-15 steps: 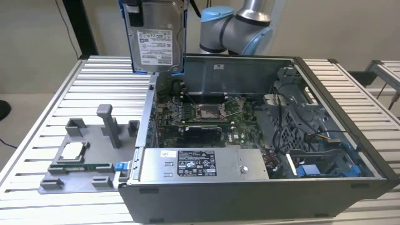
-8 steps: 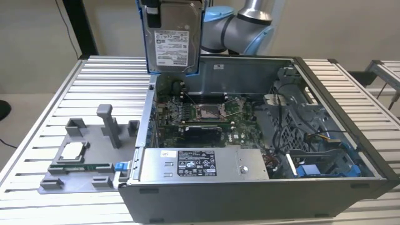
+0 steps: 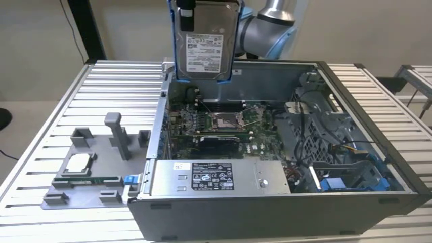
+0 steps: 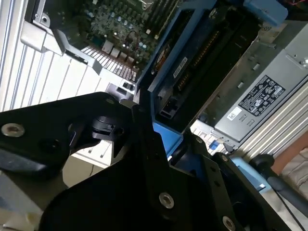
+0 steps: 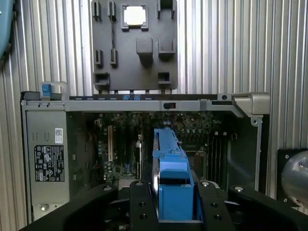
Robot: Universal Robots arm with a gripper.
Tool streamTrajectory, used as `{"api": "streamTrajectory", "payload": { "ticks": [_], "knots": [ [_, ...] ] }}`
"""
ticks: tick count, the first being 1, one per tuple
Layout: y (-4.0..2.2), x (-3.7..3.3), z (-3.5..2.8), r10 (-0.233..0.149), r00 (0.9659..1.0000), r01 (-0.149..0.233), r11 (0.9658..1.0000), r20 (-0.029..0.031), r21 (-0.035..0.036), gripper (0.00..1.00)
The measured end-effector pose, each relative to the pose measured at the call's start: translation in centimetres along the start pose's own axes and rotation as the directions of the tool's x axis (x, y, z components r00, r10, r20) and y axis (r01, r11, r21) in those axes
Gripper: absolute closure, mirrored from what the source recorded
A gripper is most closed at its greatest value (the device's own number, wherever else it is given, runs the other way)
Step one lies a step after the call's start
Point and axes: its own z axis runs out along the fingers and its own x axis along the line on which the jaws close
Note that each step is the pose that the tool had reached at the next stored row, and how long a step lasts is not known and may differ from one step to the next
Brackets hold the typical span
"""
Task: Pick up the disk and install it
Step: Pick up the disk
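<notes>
Pinching the disk by its bright blue carrier bracket, the gripper is pressing its two black fingers against opposite sides of that bracket, as the first wrist view is showing. In the exterior view the disk is hanging upright in the air with its white label facing the camera. It is being held above the open computer case, at about twelve o'clock from the motherboard. The case is lying on its side on the slatted metal table, and the disk's lower edge is overlapping the case's far wall in that view. A grey power supply box with a black-and-white sticker is sitting at six o'clock from the motherboard, just inside the case's near wall. At about nine o'clock from the case, a grey fixture plate is resting on the table and carrying a small square silver chip. The silver and blue arm is showing at about two o'clock from the disk.
</notes>
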Motion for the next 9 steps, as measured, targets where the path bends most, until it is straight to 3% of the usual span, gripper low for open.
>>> {"api": "streamTrajectory", "payload": {
  "ticks": [9],
  "knots": [
    [-2.22, 0.84, -0.02, 0.001, 1.0000, -0.001, 1.0000, 0.0000, -0.0008, 1.00]
  ]
}}
